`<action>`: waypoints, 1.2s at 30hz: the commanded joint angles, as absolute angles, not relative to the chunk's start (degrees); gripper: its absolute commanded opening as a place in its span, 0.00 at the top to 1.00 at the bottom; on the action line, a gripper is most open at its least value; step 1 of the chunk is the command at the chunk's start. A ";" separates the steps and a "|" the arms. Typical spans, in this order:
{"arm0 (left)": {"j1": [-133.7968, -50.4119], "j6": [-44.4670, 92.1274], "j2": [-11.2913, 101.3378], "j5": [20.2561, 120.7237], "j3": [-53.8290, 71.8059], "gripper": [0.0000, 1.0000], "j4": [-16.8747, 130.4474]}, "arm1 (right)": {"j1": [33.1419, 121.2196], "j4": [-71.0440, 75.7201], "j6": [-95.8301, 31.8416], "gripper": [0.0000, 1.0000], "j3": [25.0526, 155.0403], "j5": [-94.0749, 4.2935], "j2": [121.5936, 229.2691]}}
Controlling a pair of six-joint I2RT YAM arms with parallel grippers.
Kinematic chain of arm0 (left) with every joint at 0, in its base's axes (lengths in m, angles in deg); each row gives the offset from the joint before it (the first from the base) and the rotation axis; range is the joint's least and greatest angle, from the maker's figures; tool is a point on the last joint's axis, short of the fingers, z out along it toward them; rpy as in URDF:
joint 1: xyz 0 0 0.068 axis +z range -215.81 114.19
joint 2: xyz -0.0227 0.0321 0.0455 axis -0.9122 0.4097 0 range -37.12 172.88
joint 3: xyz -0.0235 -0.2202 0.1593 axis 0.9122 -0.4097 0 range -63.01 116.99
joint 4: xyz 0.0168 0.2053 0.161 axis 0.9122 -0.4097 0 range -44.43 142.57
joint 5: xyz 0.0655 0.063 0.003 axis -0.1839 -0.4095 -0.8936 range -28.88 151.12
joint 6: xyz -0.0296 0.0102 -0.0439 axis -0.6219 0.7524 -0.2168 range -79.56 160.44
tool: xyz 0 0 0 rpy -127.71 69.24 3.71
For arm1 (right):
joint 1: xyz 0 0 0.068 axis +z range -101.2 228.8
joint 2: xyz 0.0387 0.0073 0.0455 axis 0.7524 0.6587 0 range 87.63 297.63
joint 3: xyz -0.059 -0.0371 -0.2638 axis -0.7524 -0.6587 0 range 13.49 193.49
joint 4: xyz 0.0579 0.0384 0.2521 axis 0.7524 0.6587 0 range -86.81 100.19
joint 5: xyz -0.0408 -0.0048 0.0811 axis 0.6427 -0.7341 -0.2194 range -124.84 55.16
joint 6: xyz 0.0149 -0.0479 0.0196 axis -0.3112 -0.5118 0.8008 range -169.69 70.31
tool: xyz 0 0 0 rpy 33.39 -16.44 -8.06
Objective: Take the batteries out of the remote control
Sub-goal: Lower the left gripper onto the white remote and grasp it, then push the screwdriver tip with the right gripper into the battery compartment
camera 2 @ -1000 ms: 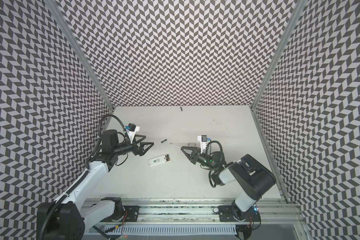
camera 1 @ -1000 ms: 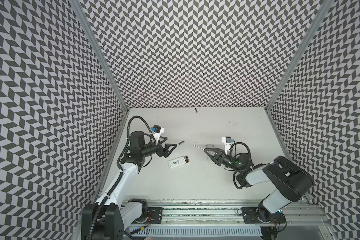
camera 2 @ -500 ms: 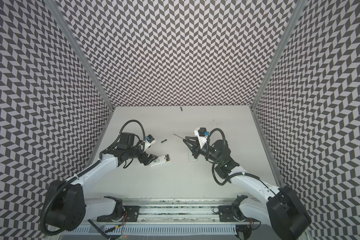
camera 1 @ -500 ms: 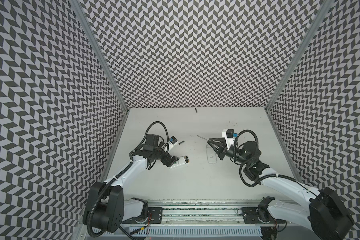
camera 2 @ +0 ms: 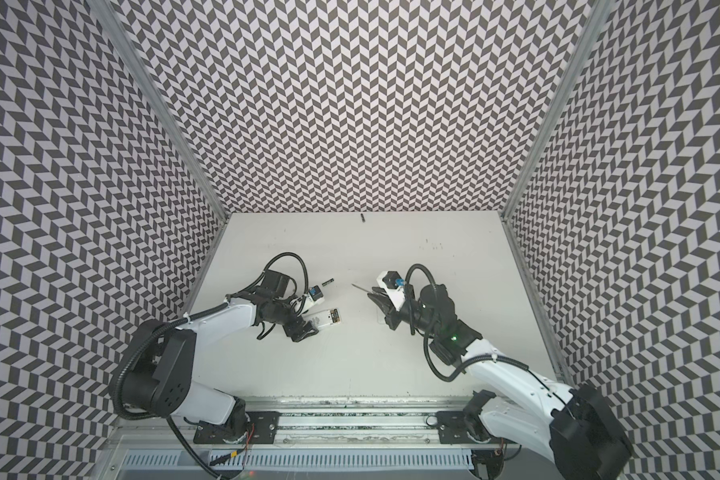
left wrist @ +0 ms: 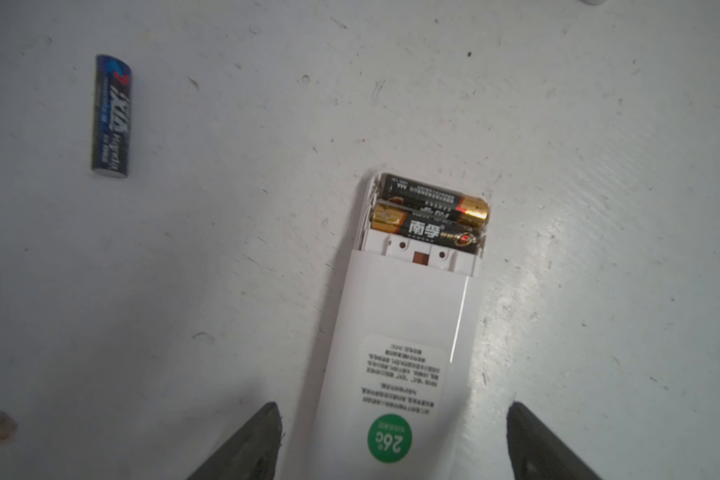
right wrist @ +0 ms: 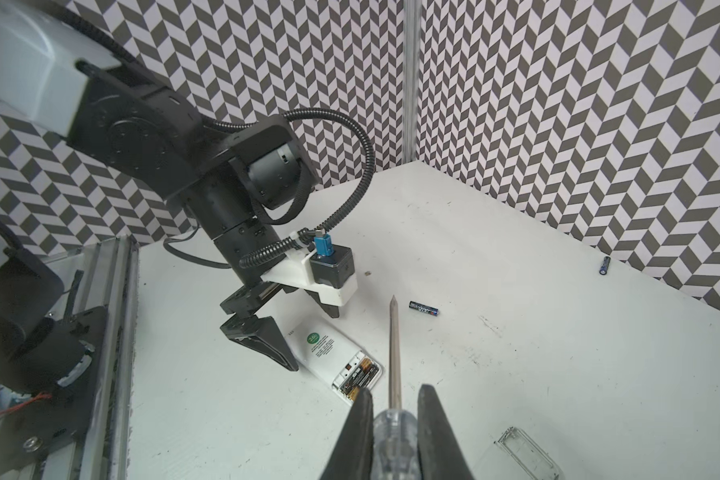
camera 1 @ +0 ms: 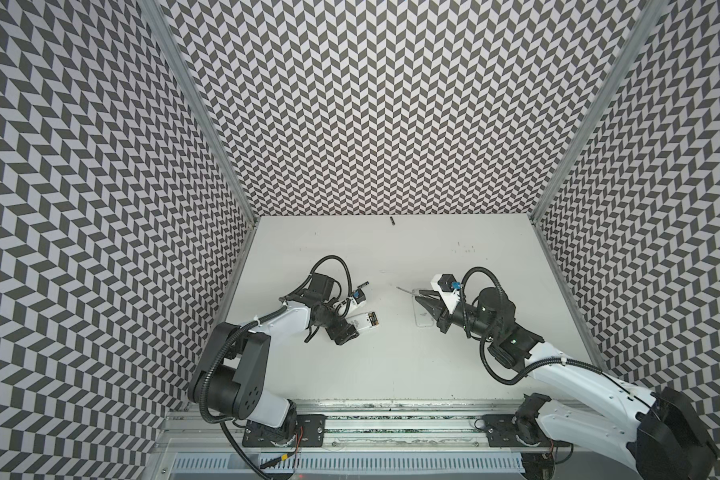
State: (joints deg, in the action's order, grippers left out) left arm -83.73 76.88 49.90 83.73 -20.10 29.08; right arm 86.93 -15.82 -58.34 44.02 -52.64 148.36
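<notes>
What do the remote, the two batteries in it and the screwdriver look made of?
The remote looks like glossy white plastic: a bright streak runs along its back. The batteries seem to be metal cells in black printed wrap, with shiny gold ends. The screwdriver has a see-through handle, likely plastic, and a dull grey shaft, likely metal.

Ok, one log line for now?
left gripper open astride remote | right gripper shut on screwdriver | two batteries in remote
</notes>
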 commanded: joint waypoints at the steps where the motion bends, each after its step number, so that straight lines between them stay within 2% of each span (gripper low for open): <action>1: -85.16 78.32 51.92 82.83 -17.55 0.15 27.48 | 88.42 -15.99 -62.83 0.99 43.66 -50.75 147.78; 6: -87.24 78.58 56.21 79.64 -15.03 0.16 26.19 | 90.36 -13.13 -65.42 0.99 44.69 -51.01 148.21; 16: -91.47 80.80 55.67 79.33 -17.04 0.35 23.66 | 91.51 -7.78 -67.70 1.00 44.63 -49.69 145.99; 20: -92.20 81.39 52.37 80.13 -19.59 0.51 23.78 | 92.31 -5.91 -69.99 1.00 45.18 -49.38 147.09; 23: -92.66 81.31 48.93 82.37 -22.13 0.59 23.88 | 94.71 -1.96 -72.31 1.00 46.36 -47.02 147.58; 28: -94.21 80.17 44.40 85.97 -25.62 0.60 21.59 | 99.14 4.53 -78.77 1.00 45.86 -47.38 145.82; 30: -95.18 81.05 43.92 86.67 -26.54 0.58 19.55 | 100.24 4.18 -81.27 1.00 44.82 -47.71 146.09; 36: -97.28 83.19 41.62 85.40 -29.73 0.61 20.07 | 101.75 8.07 -86.98 1.00 48.19 -52.45 154.66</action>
State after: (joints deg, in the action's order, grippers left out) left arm -96.67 81.45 42.04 84.89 -27.94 22.63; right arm 101.02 6.13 -82.03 45.77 -49.27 151.38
